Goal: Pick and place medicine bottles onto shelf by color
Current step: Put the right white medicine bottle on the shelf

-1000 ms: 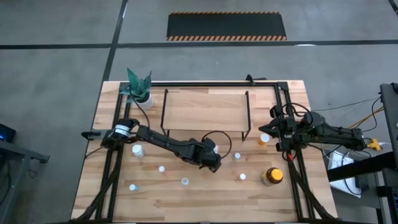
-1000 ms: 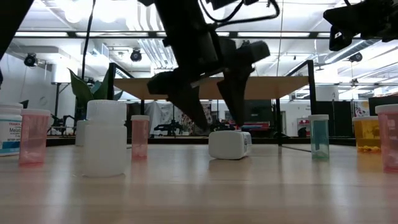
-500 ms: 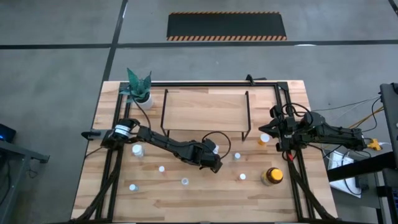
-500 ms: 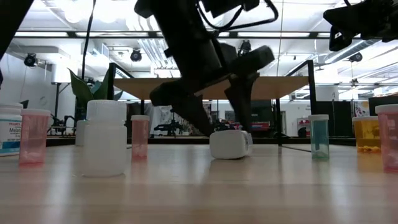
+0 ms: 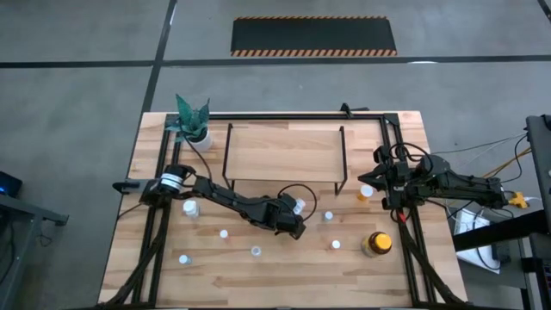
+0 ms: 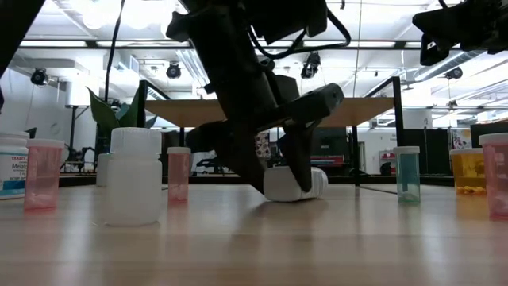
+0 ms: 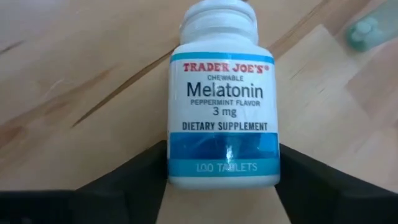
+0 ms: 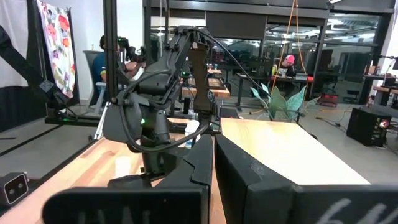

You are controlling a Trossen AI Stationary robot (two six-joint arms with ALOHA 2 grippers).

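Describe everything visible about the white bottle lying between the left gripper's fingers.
The white melatonin bottle is opaque plastic with a white screw cap and a white-and-blue printed label reading Trader Joe's chewable melatonin, peppermint flavor, 100 tablets. It lies on its side on the wooden table, in front of the shelf. The left gripper straddles it, one dark finger at each side of its base.

White Trader Joe's melatonin bottle (image 7: 222,106) with a blue label band is lying on its side mid-table, just in front of the low light-wood shelf (image 5: 284,151) on black rod legs.
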